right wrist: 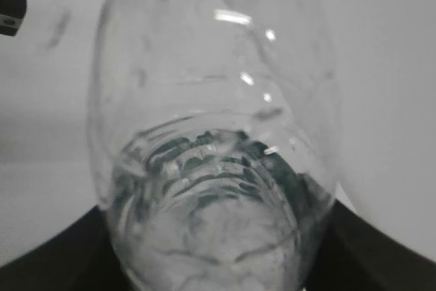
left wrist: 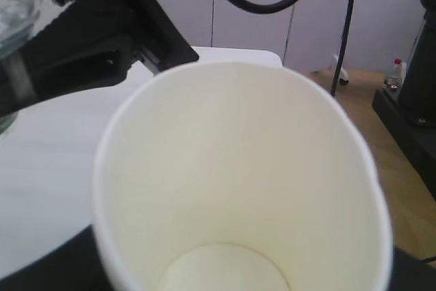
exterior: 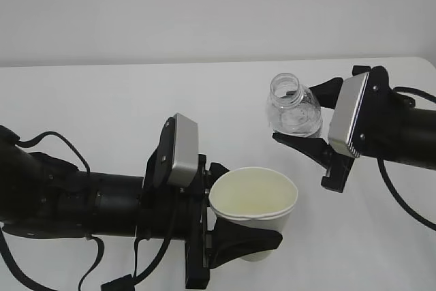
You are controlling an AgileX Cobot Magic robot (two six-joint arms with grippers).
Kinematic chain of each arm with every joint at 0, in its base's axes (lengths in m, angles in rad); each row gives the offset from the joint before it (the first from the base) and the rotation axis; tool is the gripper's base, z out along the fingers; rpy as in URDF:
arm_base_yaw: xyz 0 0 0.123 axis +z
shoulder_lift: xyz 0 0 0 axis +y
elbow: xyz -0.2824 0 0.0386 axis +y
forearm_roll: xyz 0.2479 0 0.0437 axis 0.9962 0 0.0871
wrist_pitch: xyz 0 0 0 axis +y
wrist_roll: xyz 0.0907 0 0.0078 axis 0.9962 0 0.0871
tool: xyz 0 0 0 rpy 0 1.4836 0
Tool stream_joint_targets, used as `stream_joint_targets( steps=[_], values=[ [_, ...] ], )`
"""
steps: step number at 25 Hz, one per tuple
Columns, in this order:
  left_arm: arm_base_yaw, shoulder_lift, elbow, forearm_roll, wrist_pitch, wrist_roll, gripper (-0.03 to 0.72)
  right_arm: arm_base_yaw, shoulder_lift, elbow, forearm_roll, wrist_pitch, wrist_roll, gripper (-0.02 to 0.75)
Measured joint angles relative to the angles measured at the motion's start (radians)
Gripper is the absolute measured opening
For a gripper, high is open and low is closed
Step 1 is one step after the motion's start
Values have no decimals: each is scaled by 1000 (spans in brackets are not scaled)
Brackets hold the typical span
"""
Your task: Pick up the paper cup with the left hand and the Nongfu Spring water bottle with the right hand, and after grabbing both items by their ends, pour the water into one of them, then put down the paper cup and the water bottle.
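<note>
A bare white counter (exterior: 102, 100) runs back to a pale wall; both task things are held clear above it, seemingly so one can be tipped into the other; the left hand (exterior: 235, 233) reaches in low and level from the left, its gripper pinching the paper cup (exterior: 253, 202) around its lower body, mouth up and empty; the right hand (exterior: 310, 117) comes in from the right, higher, its gripper clasping the Nongfu Spring water bottle (exterior: 293, 108) by its lower part, near upright, open neck above and just beyond the cup's rim
</note>
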Motion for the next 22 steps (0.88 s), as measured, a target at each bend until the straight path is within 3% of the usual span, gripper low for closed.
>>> stream_joint_targets(
  steps=[22],
  values=[
    [0, 0, 0, -40, 0, 59, 428, 6, 0, 0, 78, -53, -216, 474]
  ],
)
